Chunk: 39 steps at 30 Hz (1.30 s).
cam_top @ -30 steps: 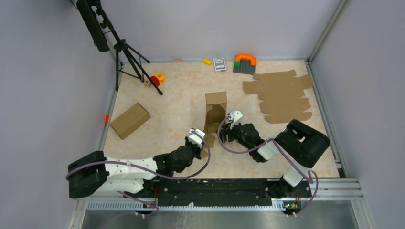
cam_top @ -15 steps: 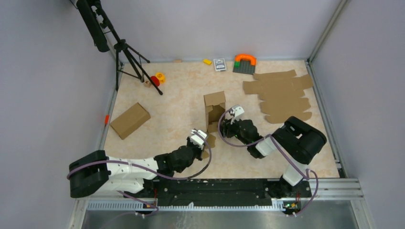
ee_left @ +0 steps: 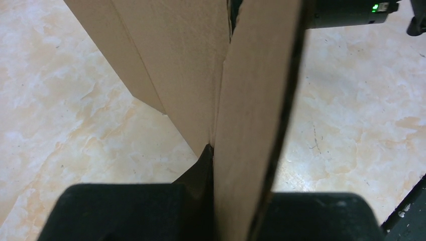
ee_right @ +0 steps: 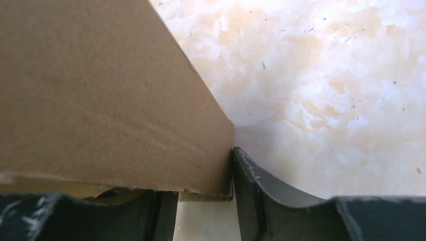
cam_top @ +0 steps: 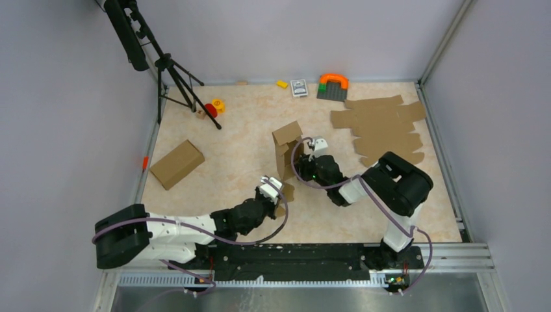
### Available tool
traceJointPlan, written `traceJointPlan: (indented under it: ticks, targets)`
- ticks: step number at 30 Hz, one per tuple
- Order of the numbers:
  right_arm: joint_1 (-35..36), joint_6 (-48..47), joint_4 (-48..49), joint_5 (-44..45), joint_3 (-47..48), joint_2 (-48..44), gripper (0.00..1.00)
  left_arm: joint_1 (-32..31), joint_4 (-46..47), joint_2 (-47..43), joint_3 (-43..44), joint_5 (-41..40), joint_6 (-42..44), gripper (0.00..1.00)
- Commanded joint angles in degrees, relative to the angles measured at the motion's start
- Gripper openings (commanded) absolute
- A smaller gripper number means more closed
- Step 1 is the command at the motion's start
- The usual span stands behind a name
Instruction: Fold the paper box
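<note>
Left pincer point(cam_top: 273, 189) pinches the near flap of the plain brown cardboard paper box point(cam_top: 284, 147) standing just beyond it; right pincer point(cam_top: 310, 145) straddles a side panel, grip uncertain.

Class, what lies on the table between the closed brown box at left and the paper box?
Nothing. The top external view shows bare table between the closed brown box and the paper box.

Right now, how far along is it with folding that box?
About midway, I'd guess. Done: the paper box stands up with walls raised rather than lying flat. In hand: the left fingers pinch a near flap, and the right fingers straddle a side panel; whether they clamp it I cannot tell. Left: its inside shows open, so flaps need tucking and closing.
</note>
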Motion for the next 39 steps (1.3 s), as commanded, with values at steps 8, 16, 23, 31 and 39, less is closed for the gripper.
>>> traceJointPlan:
  ticks: [8,16,23,31,39]
  targets:
    - [7.23,-3.21,-16.77,17.26,7.18,3.73,0.33,0.13,-2.64,1.76,0.95,2.27,-2.59,0.00]
    - [11.06,-4.20,-20.77,23.49,10.04,5.73,0.33,0.13,-4.37,0.02,0.55,1.38,-3.50,0.00]
    - [11.10,-2.23,-18.28,22.99,6.60,2.04,0.36,0.08,-5.95,-2.26,-0.60,0.79,-4.11,0.00]
    - [10.77,-2.53,-15.03,20.87,-0.18,-10.23,0.47,0.13,-7.61,-3.22,-0.67,2.19,-2.68,0.00]
    - [10.19,-3.76,-15.48,13.78,-5.84,-22.26,0.68,0.13,-8.99,-4.66,-0.54,3.13,-1.86,0.00]
